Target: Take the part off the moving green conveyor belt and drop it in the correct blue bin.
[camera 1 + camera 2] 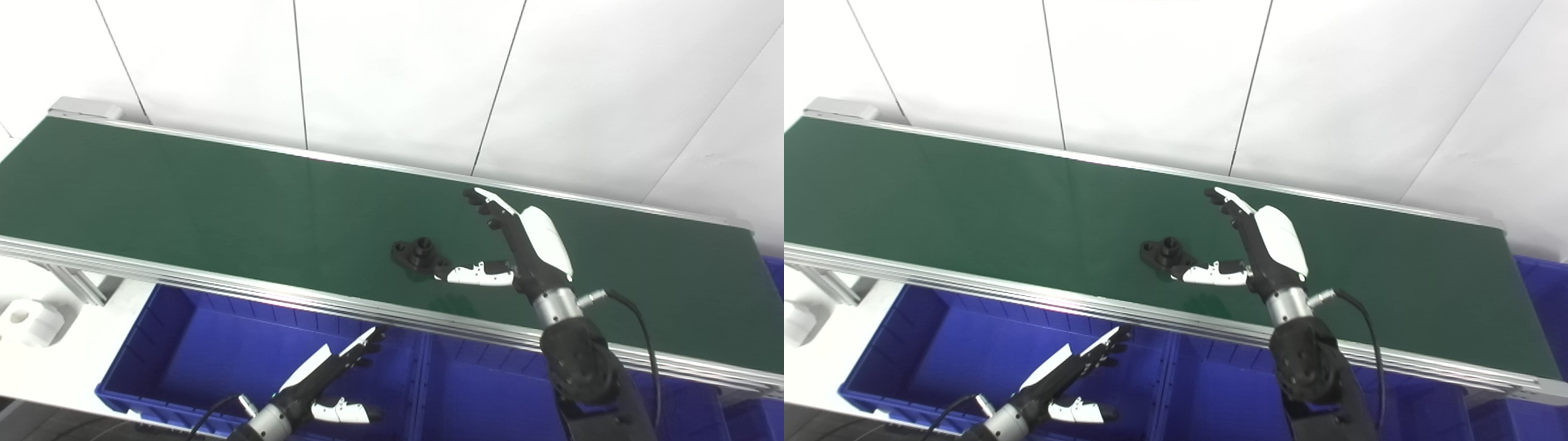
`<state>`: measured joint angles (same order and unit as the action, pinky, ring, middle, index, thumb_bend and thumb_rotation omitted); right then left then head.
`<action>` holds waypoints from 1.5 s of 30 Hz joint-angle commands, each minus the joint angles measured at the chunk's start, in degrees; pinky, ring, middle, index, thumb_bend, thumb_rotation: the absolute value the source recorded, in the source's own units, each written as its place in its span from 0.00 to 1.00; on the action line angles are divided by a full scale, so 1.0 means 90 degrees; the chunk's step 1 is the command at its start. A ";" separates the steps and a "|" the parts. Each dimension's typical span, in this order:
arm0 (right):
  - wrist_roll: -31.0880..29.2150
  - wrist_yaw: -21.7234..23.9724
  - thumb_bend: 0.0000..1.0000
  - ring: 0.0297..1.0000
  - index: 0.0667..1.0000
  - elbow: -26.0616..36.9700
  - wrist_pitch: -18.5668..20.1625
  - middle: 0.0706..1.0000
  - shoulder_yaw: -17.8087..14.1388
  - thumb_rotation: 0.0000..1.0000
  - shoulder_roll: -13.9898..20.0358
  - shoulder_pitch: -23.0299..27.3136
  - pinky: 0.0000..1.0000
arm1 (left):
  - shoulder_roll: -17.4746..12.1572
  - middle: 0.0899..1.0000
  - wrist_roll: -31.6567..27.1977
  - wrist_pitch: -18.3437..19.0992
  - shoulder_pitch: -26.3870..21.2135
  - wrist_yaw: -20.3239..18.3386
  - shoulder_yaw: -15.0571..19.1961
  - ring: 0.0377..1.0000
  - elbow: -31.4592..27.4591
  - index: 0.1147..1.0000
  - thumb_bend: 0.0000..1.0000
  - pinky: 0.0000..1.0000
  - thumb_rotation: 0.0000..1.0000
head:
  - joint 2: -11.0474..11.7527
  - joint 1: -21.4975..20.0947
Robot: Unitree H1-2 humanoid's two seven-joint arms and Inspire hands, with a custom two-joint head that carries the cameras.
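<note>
Just right of the frame's centre, the black part (419, 254) lies flat on the green conveyor belt (184, 196), and the right hand (517, 245) sits over the belt beside it with fingers spread wide and the thumb tip touching or nearly touching the part's right end, apparently set to catch it. Low in the frame, the left hand (334, 383) waits open over the left blue bin (184, 349), holding nothing and clear of the belt.
</note>
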<state>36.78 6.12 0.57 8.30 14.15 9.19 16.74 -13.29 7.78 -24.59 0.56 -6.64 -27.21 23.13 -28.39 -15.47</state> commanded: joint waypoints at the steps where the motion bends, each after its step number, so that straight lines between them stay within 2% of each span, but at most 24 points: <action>1: 0.0088 -0.0129 0.84 0.80 0.83 -0.0162 -0.0107 0.81 0.0055 0.34 0.0038 0.0324 0.73 | -0.0092 0.98 -0.0102 -0.0260 -0.0139 0.0120 -0.0001 0.93 -0.0025 1.00 0.79 0.84 0.68 | 0.0045 -0.0192; 5: 0.0150 -0.0317 0.83 0.78 0.80 -0.0877 -0.0325 0.79 0.0188 0.25 0.0071 0.0562 0.73 | -0.0142 0.98 -0.0126 -0.0260 -0.0189 0.0162 -0.0060 0.93 0.0037 1.00 0.79 0.86 0.70 | 0.0115 -0.0372; 11: 0.0260 -0.0631 0.82 0.75 0.78 -0.1551 -0.0574 0.77 0.0394 0.19 0.0182 0.0775 0.72 | -0.0164 0.99 -0.0293 -0.0260 -0.0216 0.0021 -0.0048 0.95 0.0094 1.00 0.79 0.88 0.69 | 0.0122 -0.0452; 17: 0.0380 -0.0498 0.77 0.77 0.79 -0.1765 -0.0308 0.78 0.0535 0.18 0.0317 0.0897 0.76 | -0.0154 0.99 -0.0305 -0.0260 -0.0195 0.0049 -0.0055 0.96 0.0052 1.00 0.78 0.90 0.70 | 0.0056 -0.0454; 21: 0.0531 -0.0420 0.74 0.77 0.79 -0.1884 -0.0202 0.77 0.0651 0.17 0.0473 0.0955 0.76 | -0.0173 1.00 -0.0266 -0.0260 -0.0150 0.0037 -0.0067 1.00 -0.0024 1.00 0.78 0.99 0.71 | 0.0016 -0.0446; 29: 0.0756 -0.0588 0.70 0.73 0.74 -0.2193 -0.0391 0.72 0.0819 0.10 0.0718 0.0954 0.72 | -0.0136 1.00 -0.0353 -0.0260 -0.0114 -0.0026 -0.0030 1.00 -0.0080 1.00 0.79 1.00 0.71 | -0.0096 -0.0499; 30: 0.0788 -0.0632 0.70 0.70 0.72 -0.2255 -0.0447 0.69 0.0853 0.09 0.0740 0.0956 0.70 | -0.0128 1.00 -0.0362 -0.0260 -0.0111 -0.0029 -0.0022 1.00 -0.0084 1.00 0.80 0.97 0.72 | -0.0110 -0.0506; 34: 0.0911 -0.0789 0.69 0.66 0.70 -0.2408 -0.0541 0.66 0.1035 0.08 0.0817 0.0948 0.67 | -0.0122 1.00 -0.0350 -0.0260 -0.0092 -0.0019 -0.0017 1.00 -0.0145 1.00 0.81 0.97 0.74 | -0.0205 -0.0518; 36: 0.1026 -0.0764 0.66 0.63 0.69 -0.2445 -0.0474 0.64 0.1170 0.06 0.0878 0.0959 0.62 | -0.0129 1.00 -0.0346 -0.0260 -0.0086 -0.0022 -0.0020 1.00 -0.0182 1.00 0.80 0.98 0.73 | -0.0240 -0.0525; 37: 0.1075 -0.0752 0.62 0.56 0.67 -0.2459 -0.0447 0.60 0.1226 0.03 0.0907 0.0966 0.53 | -0.0132 1.00 -0.0330 -0.0260 -0.0083 -0.0008 -0.0023 1.00 -0.0196 1.00 0.79 0.97 0.74 | -0.0240 -0.0525; 38: 0.1104 -0.0761 0.62 0.55 0.66 -0.2465 -0.0433 0.60 0.1265 0.02 0.0939 0.0965 0.52 | -0.0126 1.00 -0.0327 -0.0260 -0.0072 0.0004 -0.0020 1.00 -0.0216 1.00 0.79 0.97 0.74 | -0.0262 -0.0542; 39: 0.1118 -0.0770 0.57 0.42 0.65 -0.2467 -0.0422 0.48 0.1292 0.01 0.0961 0.0964 0.36 | -0.0121 1.00 -0.0328 -0.0260 -0.0064 0.0009 -0.0016 1.00 -0.0229 1.00 0.79 0.96 0.74 | -0.0262 -0.0542; 40: 0.1163 -0.0791 0.56 0.41 0.65 -0.2441 -0.0396 0.48 0.1323 0.00 0.0990 0.0951 0.35 | -0.0116 1.00 -0.0342 -0.0260 -0.0057 -0.0008 -0.0007 1.00 -0.0247 1.00 0.79 0.96 0.74 | -0.0294 -0.0563; 41: 0.1198 -0.0783 0.54 0.35 0.56 -0.2409 -0.0356 0.46 0.1351 0.00 0.1014 0.0936 0.29 | -0.0112 1.00 -0.0344 -0.0260 -0.0054 -0.0005 -0.0002 1.00 -0.0254 1.00 0.79 0.97 0.74 | -0.0294 -0.0563; 42: 0.1220 -0.0786 0.53 0.34 0.51 -0.2373 -0.0352 0.45 0.1370 0.00 0.1035 0.0917 0.28 | -0.0123 1.00 -0.0311 -0.0260 -0.0054 0.0020 -0.0012 1.00 -0.0276 1.00 0.79 0.97 0.74 | -0.0326 -0.0594; 45: 0.1224 -0.0789 0.53 0.27 0.46 -0.2292 -0.0352 0.44 0.1404 0.00 0.1044 0.0852 0.22 | -0.0128 1.00 -0.0342 -0.0260 -0.0036 -0.0002 0.0017 0.99 -0.0325 1.00 0.78 0.95 0.74 | -0.0403 -0.0663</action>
<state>46.67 -1.01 -20.80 5.76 26.19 18.63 24.62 -14.52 5.31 -24.60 0.86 -7.15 -27.64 22.37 -31.99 -21.44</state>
